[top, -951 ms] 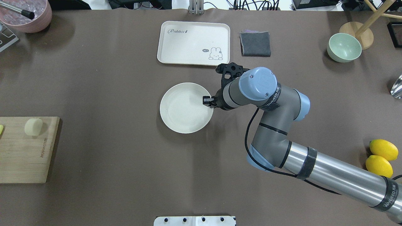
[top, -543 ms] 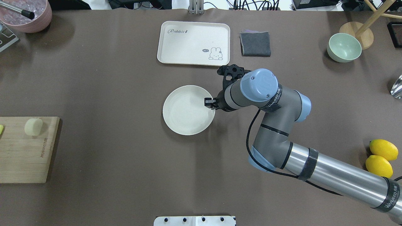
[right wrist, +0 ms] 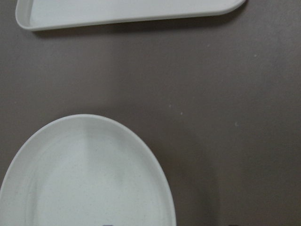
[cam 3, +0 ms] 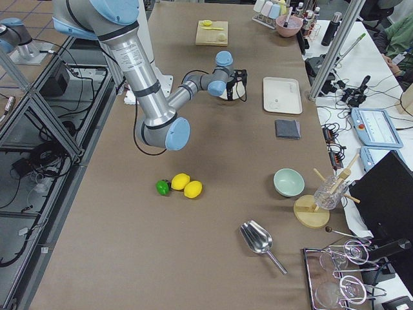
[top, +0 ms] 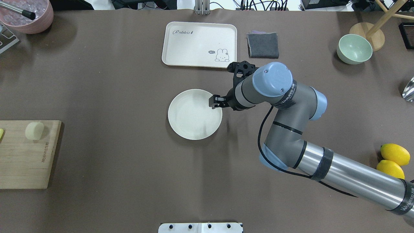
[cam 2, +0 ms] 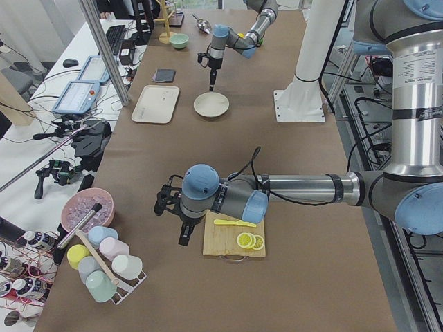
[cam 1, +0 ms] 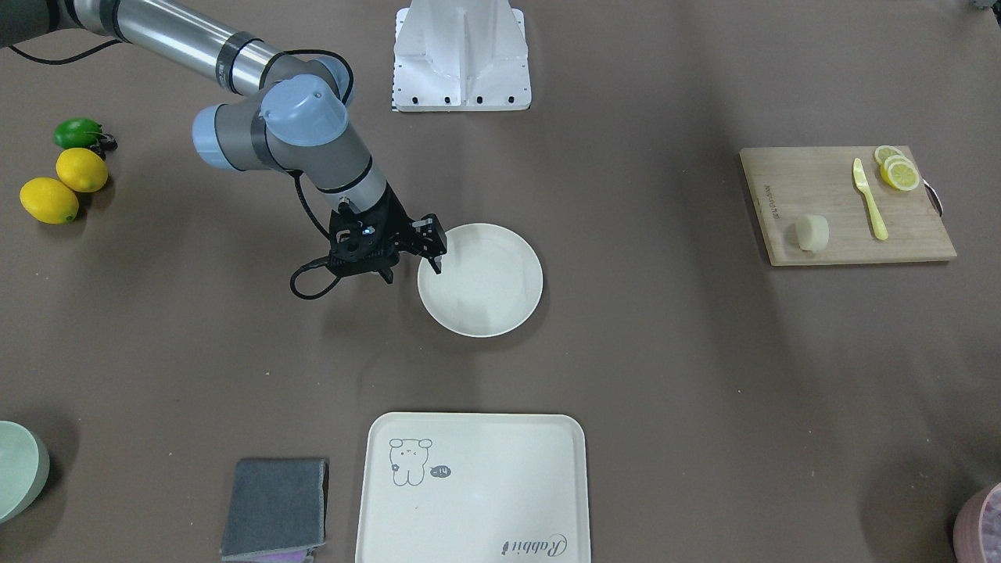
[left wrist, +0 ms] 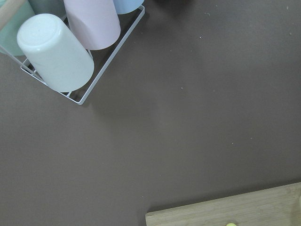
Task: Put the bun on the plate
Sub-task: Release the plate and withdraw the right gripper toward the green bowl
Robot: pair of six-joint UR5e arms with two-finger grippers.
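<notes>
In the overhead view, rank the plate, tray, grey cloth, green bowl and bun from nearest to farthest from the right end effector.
From the right end effector:
1. plate, its right rim lies under the end effector.
2. tray, just beyond, towards the far edge.
3. grey cloth, right of the tray.
4. green bowl, far right.
5. bun, far left on the cutting board.

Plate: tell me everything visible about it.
The plate is round, shallow, cream-white, faintly speckled, with a plain raised rim; looks like matte plastic or ceramic. It lies flat mid-table on the brown cover, empty. The right gripper straddles its rim, open, one finger inside; contact unclear.
</notes>
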